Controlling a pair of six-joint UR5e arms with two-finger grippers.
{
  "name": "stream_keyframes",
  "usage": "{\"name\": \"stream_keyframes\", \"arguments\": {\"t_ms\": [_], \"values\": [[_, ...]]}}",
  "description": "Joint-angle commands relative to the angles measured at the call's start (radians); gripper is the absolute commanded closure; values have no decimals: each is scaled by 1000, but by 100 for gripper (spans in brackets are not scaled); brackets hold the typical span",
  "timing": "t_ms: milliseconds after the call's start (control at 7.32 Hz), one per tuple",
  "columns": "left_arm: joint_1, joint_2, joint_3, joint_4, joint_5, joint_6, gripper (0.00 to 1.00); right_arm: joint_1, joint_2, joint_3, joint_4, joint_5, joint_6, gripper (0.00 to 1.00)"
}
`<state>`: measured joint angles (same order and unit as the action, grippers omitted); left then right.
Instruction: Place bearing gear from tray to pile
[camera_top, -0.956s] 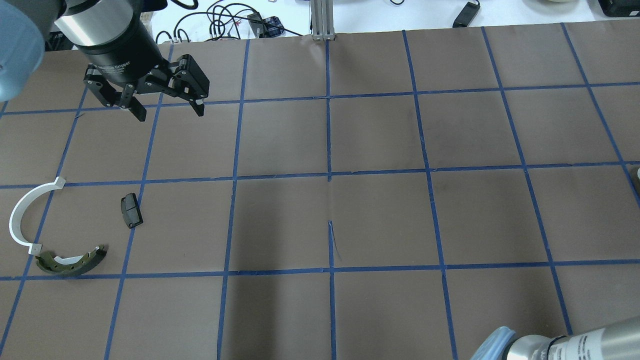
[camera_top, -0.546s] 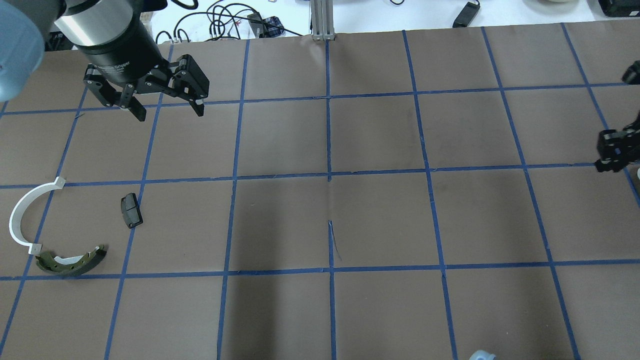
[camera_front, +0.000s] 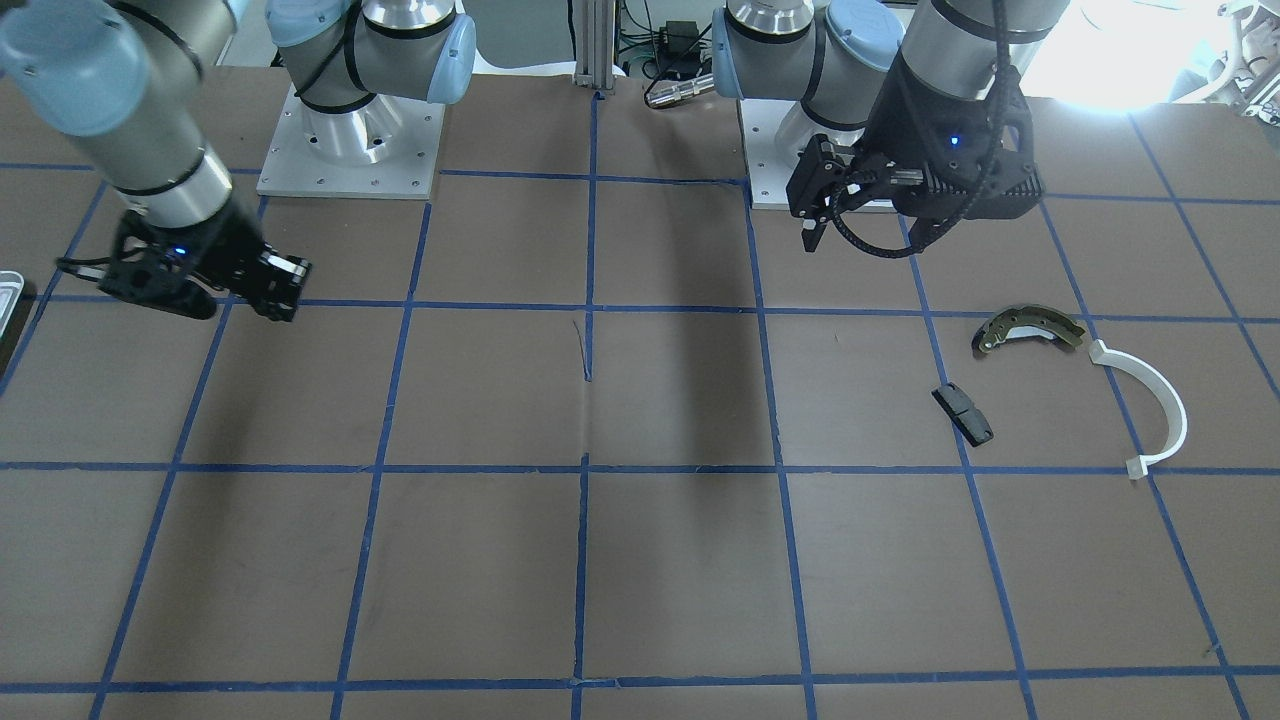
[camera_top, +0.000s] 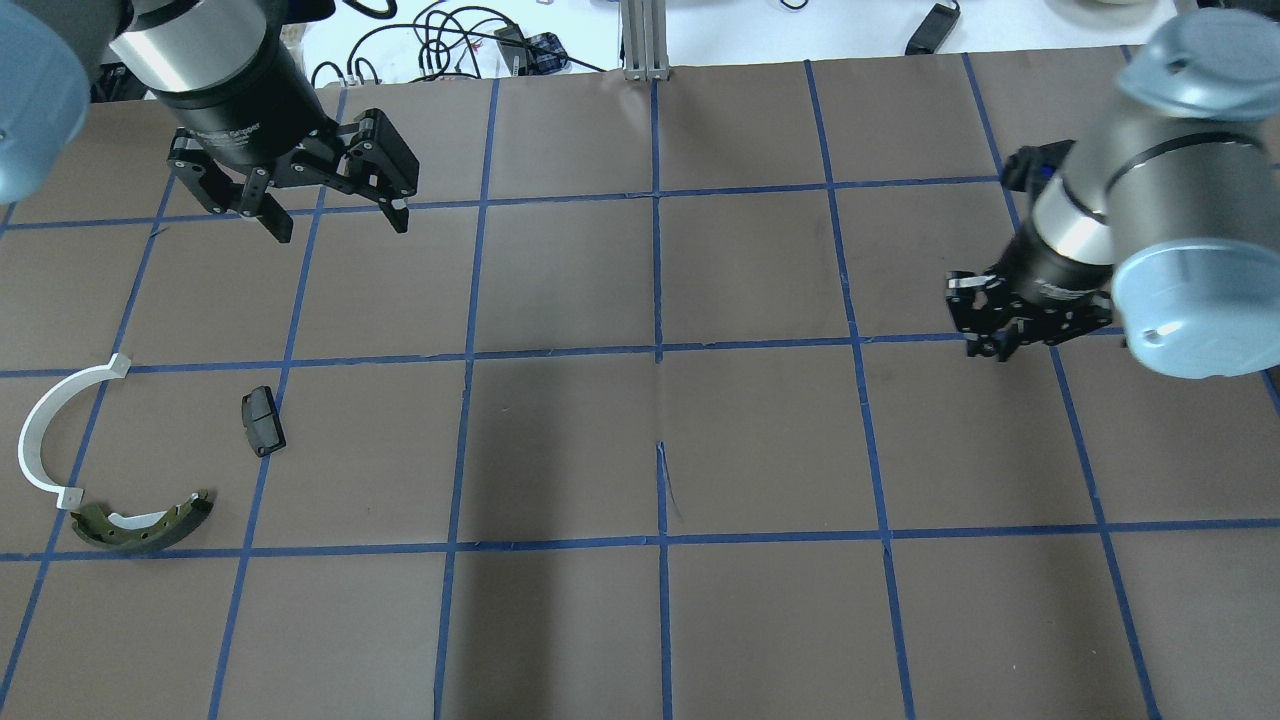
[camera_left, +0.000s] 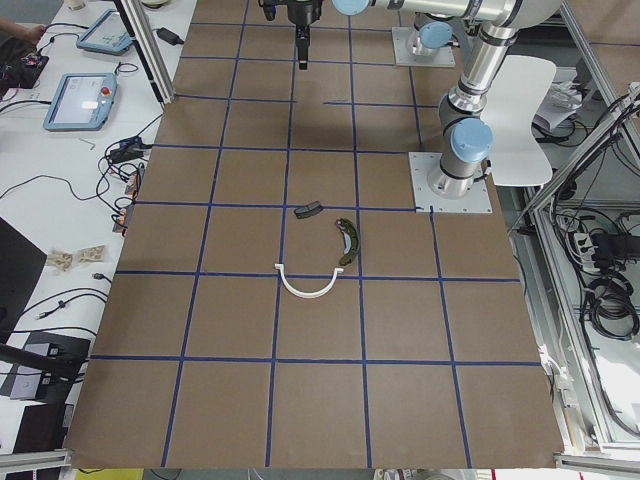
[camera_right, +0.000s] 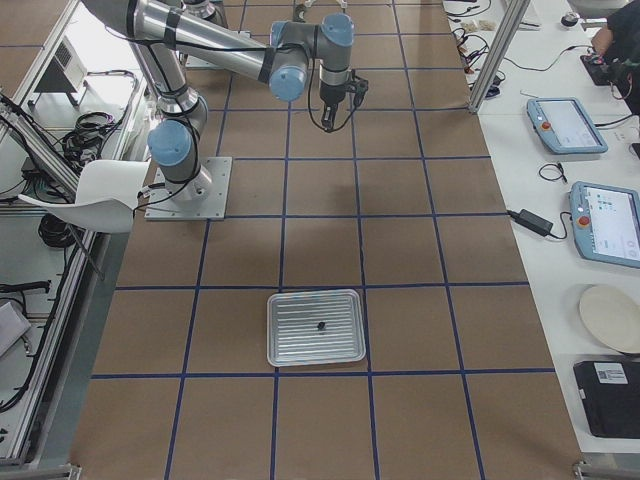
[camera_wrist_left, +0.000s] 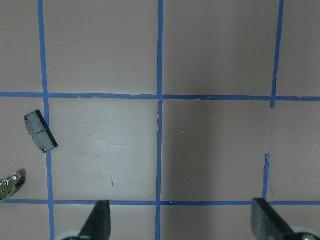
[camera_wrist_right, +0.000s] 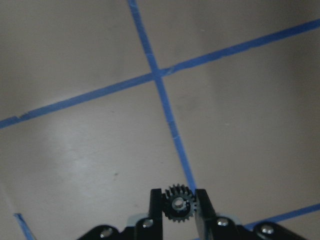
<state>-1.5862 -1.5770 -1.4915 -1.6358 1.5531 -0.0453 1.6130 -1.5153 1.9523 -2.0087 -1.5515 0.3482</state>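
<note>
R gripper was pinched nearly closed on the bearing gear. The jaws bore on the teeth at opp. sides, and the gear's face and bore were turned to the wrist cam. It hung over the table toward the right end, clear of the tray, which lay nearer that end. One small dark bit sat on the tray, too small to ID. The pile lay well apart, by the left end: brake shoe, black pad and white half-ring.

Likely risks from there:
- **Slip in transit:** The grip was on tooth tips only, so contact was thin. A quick or jerky run across the table could let the gear pivot or slip out.
- **Rolling away:** A round gear dropped on flat paper would prob. roll, maybe toward an edge.
- **High release:** Letting go from high up risked the same bounce and roll away from the pile.
- **Low approach:** Coming in low risked nudging the pad or the light half-ring.
- **Arm clash:** L gripper hung wide open w/ nothing in it over the left half, not far from the pile. The R arm reaching across might crowd it.
</note>
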Motion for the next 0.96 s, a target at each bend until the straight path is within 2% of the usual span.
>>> {"name": "stream_keyframes", "arguments": {"t_ms": [0,137,273,410,546,683,820], "values": [[0,0,-1,1,1,1,0,238,213,-31,-294,59,356,76],[0,0,-1,-1,1,2,0,316,327,-91,-388,62,462,75],[0,0,-1,1,1,2,0,356,413,-175,-393,65,529,74],[0,0,-3,-1,1,2,0,364,455,-217,-387,67,537,68],[0,0,-3,1,1,1,0,364,457,-217,-383,62,537,20],[0,0,-4,-1,1,2,0,360,449,-219,-348,56,526,0],[0,-5,-4,-1,-1,-4,0,334,407,-231,-273,48,455,0]]}}
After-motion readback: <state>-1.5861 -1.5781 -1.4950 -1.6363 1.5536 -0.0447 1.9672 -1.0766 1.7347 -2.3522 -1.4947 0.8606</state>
